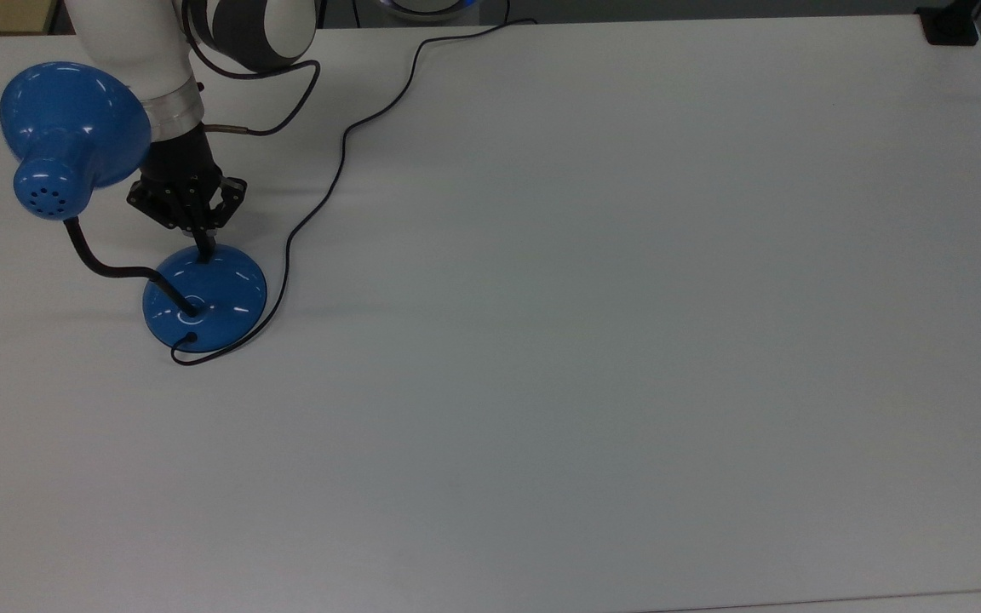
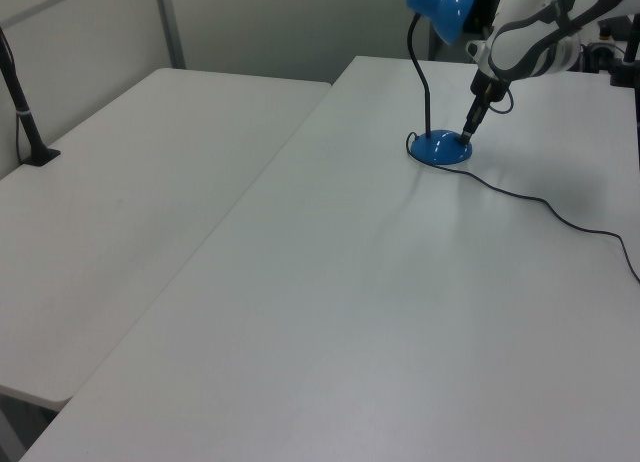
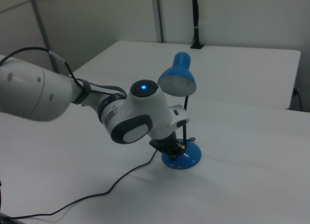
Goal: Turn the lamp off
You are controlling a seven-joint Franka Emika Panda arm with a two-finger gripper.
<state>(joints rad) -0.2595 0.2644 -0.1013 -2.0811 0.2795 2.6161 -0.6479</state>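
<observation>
1. We're looking at a glossy blue desk lamp [image 1: 73, 136] with a flared round shade, a black bendy gooseneck and a domed round blue base [image 1: 216, 294]. It stands on a plain white table [image 1: 627, 340], near the far corner on the top view's left.
2. In the right view the shade's [image 3: 178, 81] inside looks dull and grey, with no glow coming from it, and the table around the base carries no bright patch.
3. The black two-finger gripper [image 1: 203, 252] comes down at a slant from the white arm [image 1: 129, 38], and its tip sits right on the rim side of the base, at the spot nearest the arm.
4. The fingers look pressed together into one thin point, holding nothing, just poking at the base.
5. A thin black cord [image 1: 333, 183] leaves the base, loops round its edge and snakes off across the table toward the far side.
6. The left view has the gripper [image 2: 467, 134] touching the base's right edge, with the shade hanging above it.
</observation>
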